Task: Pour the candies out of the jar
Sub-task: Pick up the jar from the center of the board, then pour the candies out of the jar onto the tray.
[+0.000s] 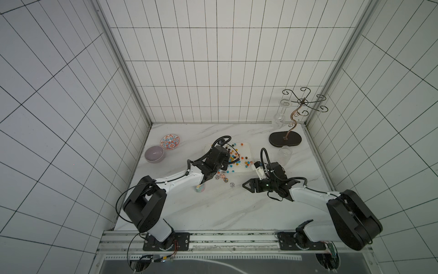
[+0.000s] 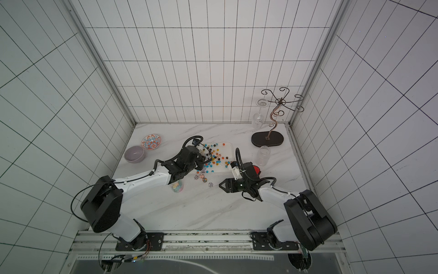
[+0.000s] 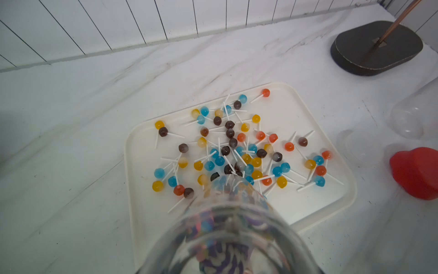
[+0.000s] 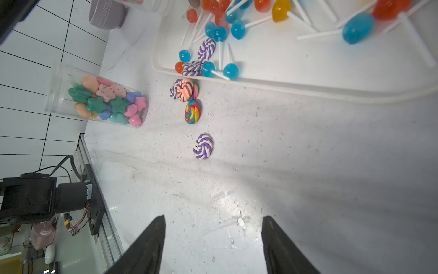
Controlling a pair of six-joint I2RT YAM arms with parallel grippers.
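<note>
Holding jar (image 3: 227, 237) over tray (image 3: 320, 208) — candies (image 3: 230, 132) scattered.

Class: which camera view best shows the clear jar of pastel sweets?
The right wrist view: the clear jar of pastel star and heart sweets appears large, unobstructed, each shape distinct. In both top views it is small and blurred beside the left arm. The left wrist view misses it.

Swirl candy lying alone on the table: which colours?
Purple and white candy; right wrist view.
</note>
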